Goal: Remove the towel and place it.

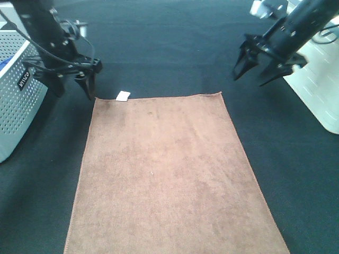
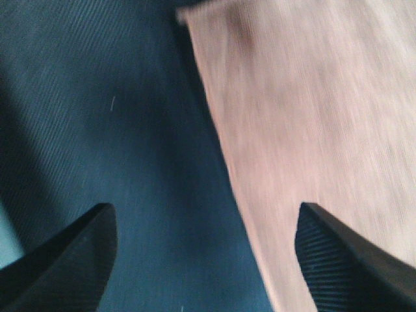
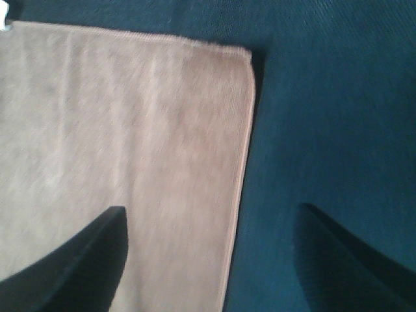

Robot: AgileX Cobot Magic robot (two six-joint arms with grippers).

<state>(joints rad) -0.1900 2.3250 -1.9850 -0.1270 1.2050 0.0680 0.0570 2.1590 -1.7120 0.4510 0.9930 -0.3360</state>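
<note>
Overhead, we find the towel [image 1: 175,174] flat on the table [image 1: 159,42], long axis away from the arms, left gripper [image 1: 73,91] nearer its corner than right gripper [image 1: 249,79]. Left wrist, blurred: spread jaws seemingly straddle its edge. Right wrist: likewise.

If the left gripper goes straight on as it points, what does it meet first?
Likely the edge of the towel and the black table covering; the left gripper straddles both. Height unclear.

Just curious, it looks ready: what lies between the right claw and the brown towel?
Only bare black table covering separates the right gripper from the towel, seen in the exterior high view.
</note>
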